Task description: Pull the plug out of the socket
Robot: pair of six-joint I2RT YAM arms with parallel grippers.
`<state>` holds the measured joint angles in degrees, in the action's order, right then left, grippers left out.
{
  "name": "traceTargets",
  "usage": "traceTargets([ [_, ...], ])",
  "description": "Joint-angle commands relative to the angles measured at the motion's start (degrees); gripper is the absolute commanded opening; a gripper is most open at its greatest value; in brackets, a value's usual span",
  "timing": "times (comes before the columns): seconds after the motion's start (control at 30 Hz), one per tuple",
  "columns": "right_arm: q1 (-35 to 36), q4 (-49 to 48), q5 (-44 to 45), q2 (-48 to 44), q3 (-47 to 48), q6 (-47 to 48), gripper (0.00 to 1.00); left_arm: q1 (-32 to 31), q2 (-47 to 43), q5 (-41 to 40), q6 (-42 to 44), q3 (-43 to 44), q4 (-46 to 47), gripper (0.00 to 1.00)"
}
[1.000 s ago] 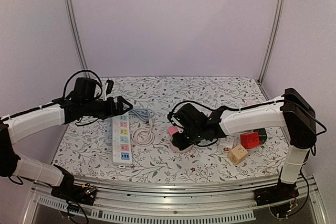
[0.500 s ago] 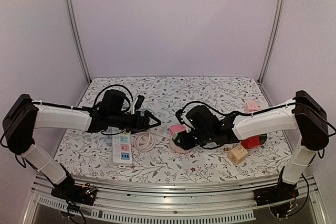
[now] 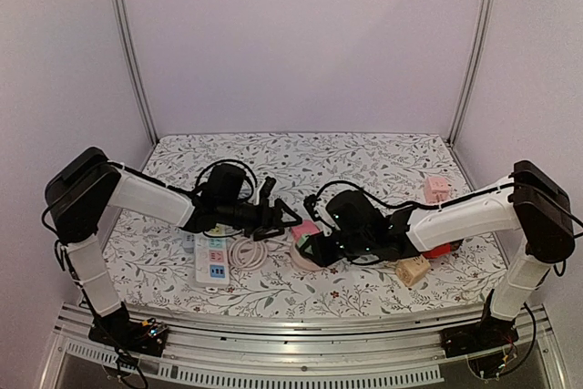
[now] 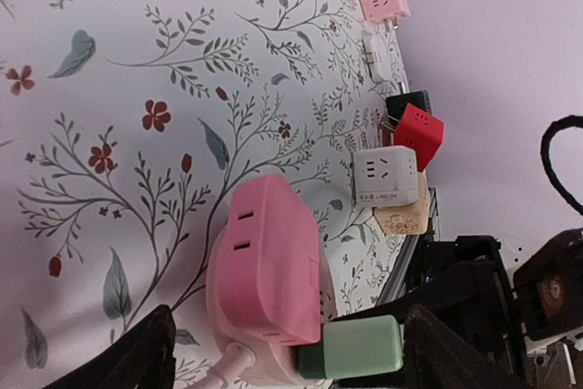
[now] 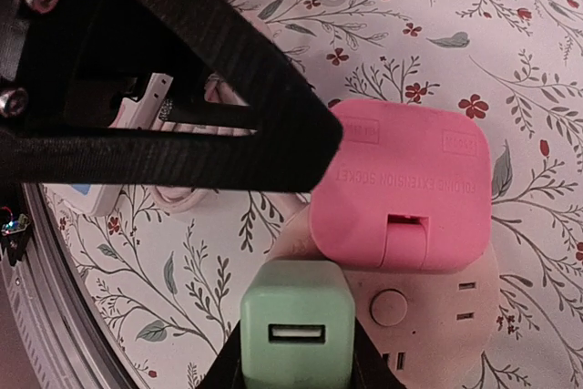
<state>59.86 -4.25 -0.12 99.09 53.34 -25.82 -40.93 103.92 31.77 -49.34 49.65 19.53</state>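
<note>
A green USB plug (image 5: 296,321) sits in a round pale pink socket (image 5: 428,316), next to a pink extension adapter (image 5: 401,189) plugged in the same socket. My right gripper (image 5: 296,353) is shut on the green plug, one finger on each side. In the top view the right gripper (image 3: 319,249) is at the socket (image 3: 301,260). My left gripper (image 3: 290,219) is open just left of the adapter (image 3: 307,228). In the left wrist view its spread fingers (image 4: 137,357) flank the adapter (image 4: 269,266) and the green plug (image 4: 351,348).
A white power strip (image 3: 208,252) and a coiled white cable (image 3: 246,245) lie left of the socket. Cube adapters stand to the right: red (image 3: 440,249), beige (image 3: 412,270) and pink (image 3: 436,189). A white cube (image 4: 385,177) shows in the left wrist view.
My left arm has swung right from above the power strip to beside the pink adapter. My right gripper has shifted slightly and stays on the green plug at the socket.
</note>
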Motion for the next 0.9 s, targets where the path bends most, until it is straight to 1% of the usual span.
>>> traceTargets([
  [0.0, 1.00, -5.59, -0.18, -2.64, 0.36, 0.00, 0.10, -1.06, 2.38, 1.21, -2.25, 1.94, 2.65, 0.83],
  [0.1, 1.01, -5.75, 1.91, -2.52, 0.45, -0.17, 0.09, -1.46, 3.97, 2.09, -3.20, 2.13, 4.18, 0.79],
  [0.2, 1.04, -6.18, 2.18, -2.16, 0.45, -0.65, 0.09, -2.02, 5.57, 2.82, -3.31, 2.59, 4.46, 0.70],
  [0.27, 1.07, -6.21, 2.69, -2.06, 0.43, -0.89, 0.09, -2.21, 6.51, 3.40, -3.46, 2.65, 4.69, 0.62],
  [0.43, 1.03, -6.03, 4.74, -1.55, -0.15, -2.83, 0.07, -2.40, 6.52, 3.57, -3.33, 1.92, 4.99, 0.48],
  [0.7, 0.24, -6.12, 3.84, 0.85, -0.34, -10.62, 0.07, -2.49, 5.91, 3.31, -0.98, 0.05, 3.94, 0.26],
  [0.87, -1.62, -7.06, 1.03, 1.43, -1.20, -16.11, 0.06, -2.49, 5.42, 2.81, 1.15, -1.66, 2.68, 0.16],
])
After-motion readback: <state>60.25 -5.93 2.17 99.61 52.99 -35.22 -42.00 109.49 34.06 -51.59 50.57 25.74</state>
